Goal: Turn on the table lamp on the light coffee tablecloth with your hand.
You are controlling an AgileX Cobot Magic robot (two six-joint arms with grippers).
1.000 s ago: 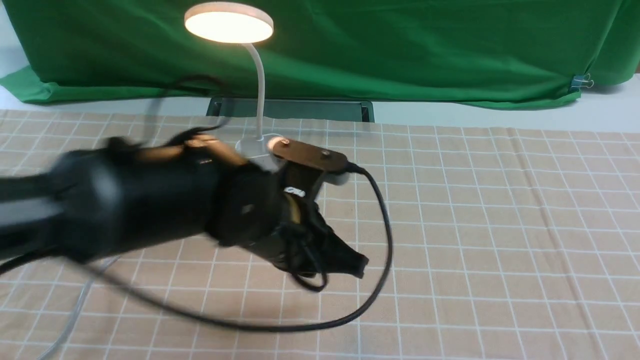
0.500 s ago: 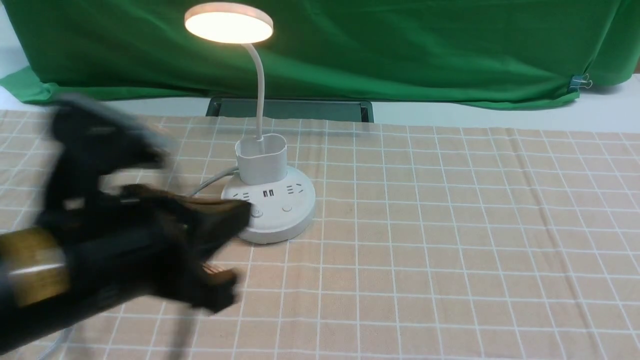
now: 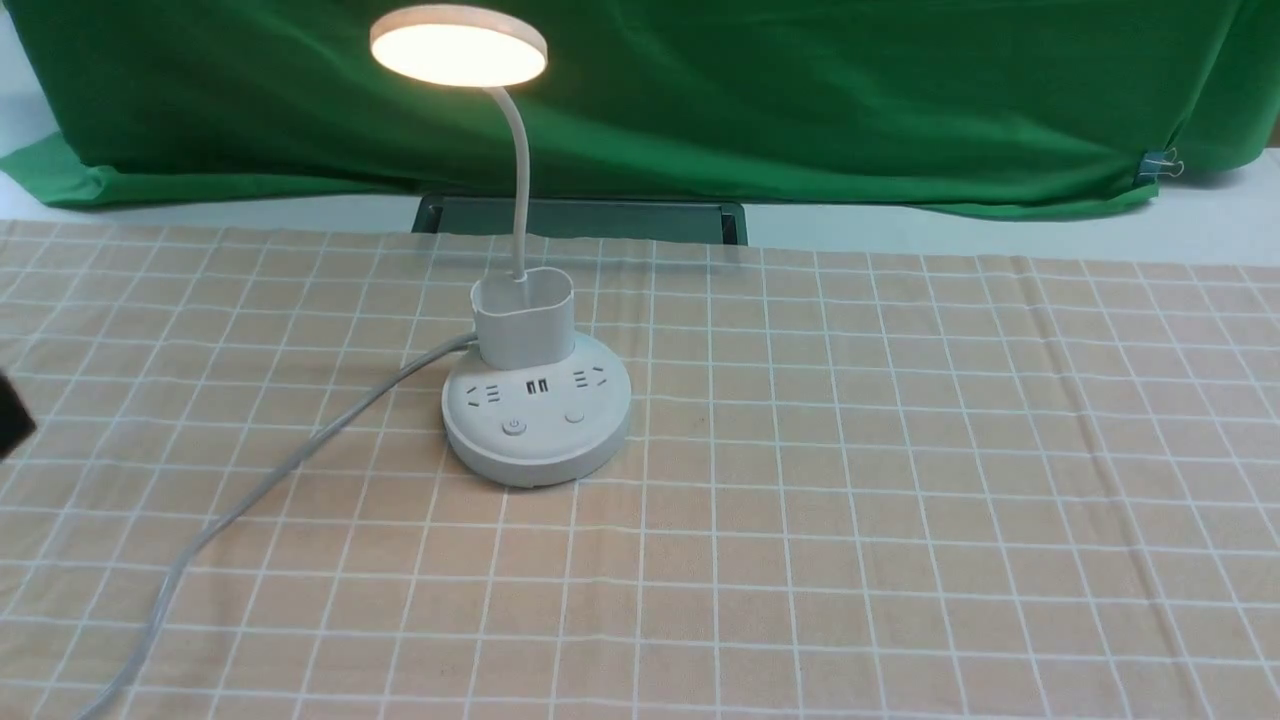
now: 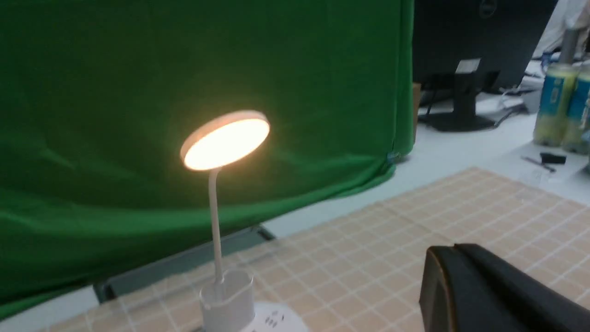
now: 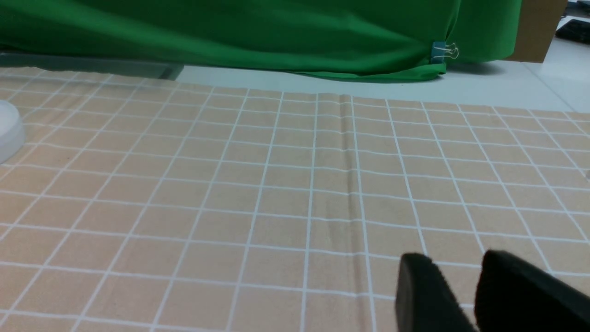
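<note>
The white table lamp (image 3: 522, 325) stands upright on the light coffee tablecloth (image 3: 900, 480), a tan cloth gridded with thin white lines that covers the table. It stands a little left of the middle, towards the far side. Its flat round disc head (image 3: 458, 48) glows warm yellow atop the thin bent neck, above the oval cup and the round base (image 3: 540, 455), whose two buttons face the robot. A pale cord (image 3: 290, 470) runs from the base across the cloth to the near left corner. Behind hangs a plain green cloth (image 3: 800, 100). The black left gripper (image 4: 454, 251) is off to the left, well apart from the lamp, its jaws clenched on nothing; the front view shows only a dark sliver at its left edge. The black right gripper (image 5: 458, 260) hovers low over bare cloth on the right, its jaws slightly parted and empty.
</note>
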